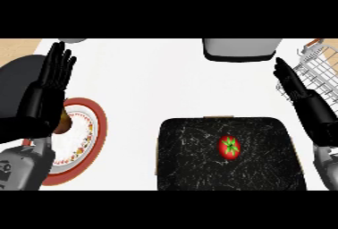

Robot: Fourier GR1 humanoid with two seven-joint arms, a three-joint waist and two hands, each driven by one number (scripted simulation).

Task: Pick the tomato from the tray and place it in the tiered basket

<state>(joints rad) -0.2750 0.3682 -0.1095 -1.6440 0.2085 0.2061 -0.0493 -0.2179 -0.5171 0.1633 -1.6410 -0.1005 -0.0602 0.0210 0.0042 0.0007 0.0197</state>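
A red tomato with a green star-shaped top lies on the black marbled tray at the lower middle of the counter. The wire tiered basket stands at the right edge, partly cut off. My right hand is open with fingers straight, between the tray's right side and the basket, up and to the right of the tomato and apart from it. My left hand rests open at the left, fingers up, holding nothing.
A white plate with a red rim lies at the left, partly under my left hand, with something brown on it. A grey and white appliance stands at the back. A dark round object sits at the far left.
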